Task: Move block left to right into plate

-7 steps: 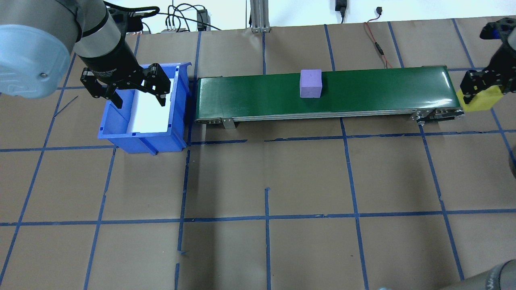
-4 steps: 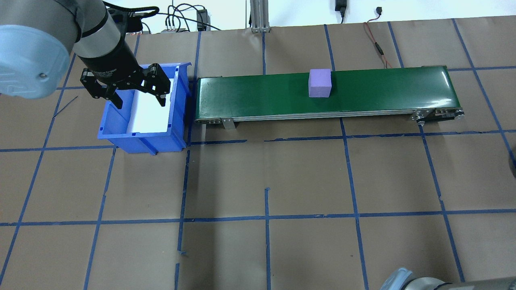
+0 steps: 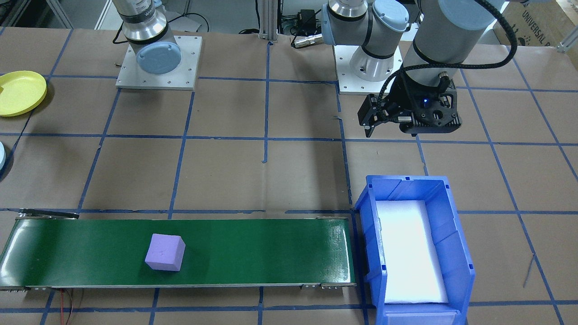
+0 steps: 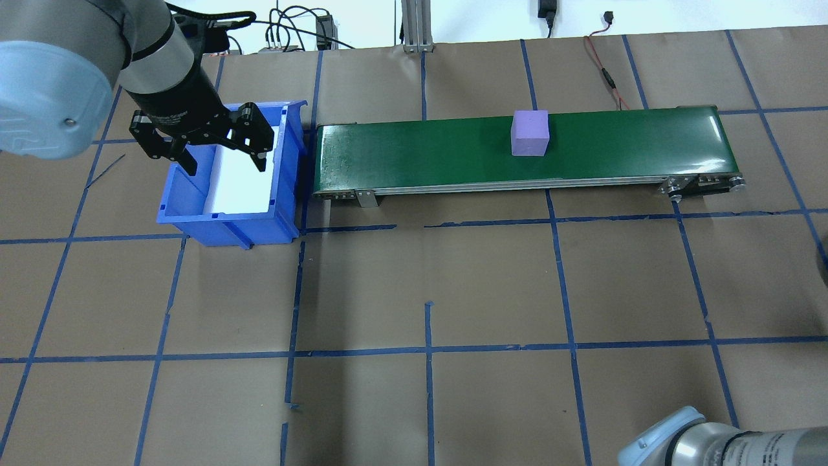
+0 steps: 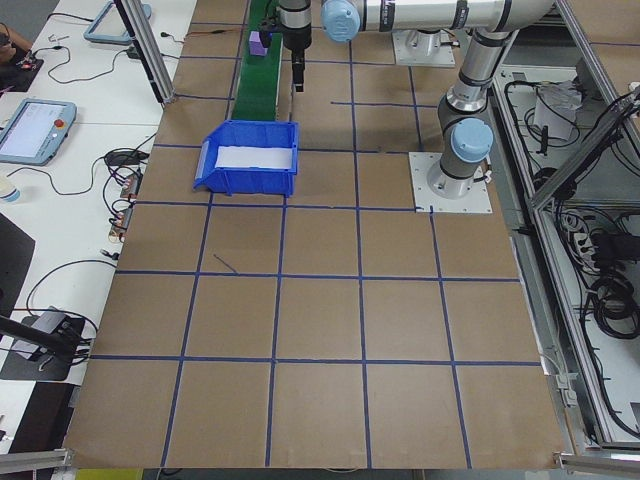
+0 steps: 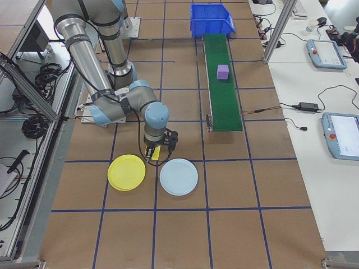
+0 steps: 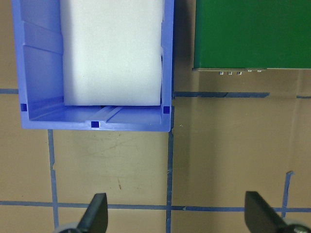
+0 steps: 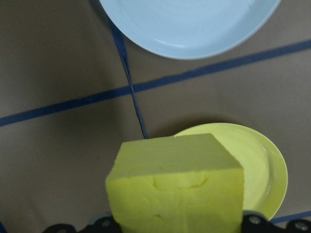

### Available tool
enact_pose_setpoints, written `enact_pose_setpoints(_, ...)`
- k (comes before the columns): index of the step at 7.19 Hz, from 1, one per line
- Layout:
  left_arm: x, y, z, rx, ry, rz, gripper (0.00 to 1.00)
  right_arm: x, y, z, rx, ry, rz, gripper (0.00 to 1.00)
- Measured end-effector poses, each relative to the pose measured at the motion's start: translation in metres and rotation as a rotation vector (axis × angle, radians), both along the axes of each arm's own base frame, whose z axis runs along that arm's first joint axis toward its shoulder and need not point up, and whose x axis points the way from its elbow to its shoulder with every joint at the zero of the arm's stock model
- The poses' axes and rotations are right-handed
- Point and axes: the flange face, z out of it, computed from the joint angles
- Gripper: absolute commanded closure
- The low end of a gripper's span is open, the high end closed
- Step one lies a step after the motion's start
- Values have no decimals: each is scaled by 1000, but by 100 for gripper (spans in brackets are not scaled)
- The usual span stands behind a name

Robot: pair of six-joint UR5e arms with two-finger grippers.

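Yellow block [image 8: 177, 187] sits clamped in the right gripper [image 8: 175, 225], filling the lower half of the right wrist view, carried above the paper-covered table [image 4: 491, 291] with the yellow plate [image 8: 262, 167] just beyond and below it, so the drop looks close but not yet made. From the right-end view the right gripper [image 6: 159, 151] hangs between the yellow plate [image 6: 127, 172] and the pale blue plate [image 6: 178, 176], a touch nearer the yellow rim; it needs to slide over that plate before letting go, or the block could land on bare paper. Out on the green conveyor [image 4: 524, 152] a purple block [image 4: 530, 133] rides alone, toward the belt's right-hand end in the overhead view, presumably next in line for pickup. At the far end, the left gripper [image 4: 207, 145] hovers with its fingers spread wide and nothing between them over the blue bin [image 4: 226, 220], whose white foam liner [image 7: 112, 53] shows no blocks on it, seemingly waiting there.
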Motion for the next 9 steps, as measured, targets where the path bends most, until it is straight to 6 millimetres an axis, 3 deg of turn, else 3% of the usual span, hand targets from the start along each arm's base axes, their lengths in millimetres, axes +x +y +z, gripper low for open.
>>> enact_pose_setpoints(1, 0, 0, 0, 2, 0, 0, 0, -12, 29, -13, 3, -15, -44, 57)
enact_pose_setpoints(2, -1, 0, 0, 3, 1, 0, 0, -17, 45, -28, 2, -17, -69, 32)
enact_pose_setpoints(3, -1, 0, -1, 4, 1, 0, 0, -20, 52, -41, -1, -15, -81, 0)
enact_pose_setpoints(5, -1, 0, -1, 5, 1, 1, 0, -20, 54, -54, -7, -37, -90, 0)
enact_pose_setpoints(7, -1, 0, -1, 4, 1, 2, 0, -17, 56, -52, 14, -95, -92, 0)
enact_pose_setpoints(8, -1, 1, -1, 4, 1, 2, 0, -19, 53, -40, 19, -110, -89, 0)
enact_pose_setpoints(9, -1, 0, -1, 4, 1, 2, 0, -23, 37, -16, 9, -108, -65, 0)
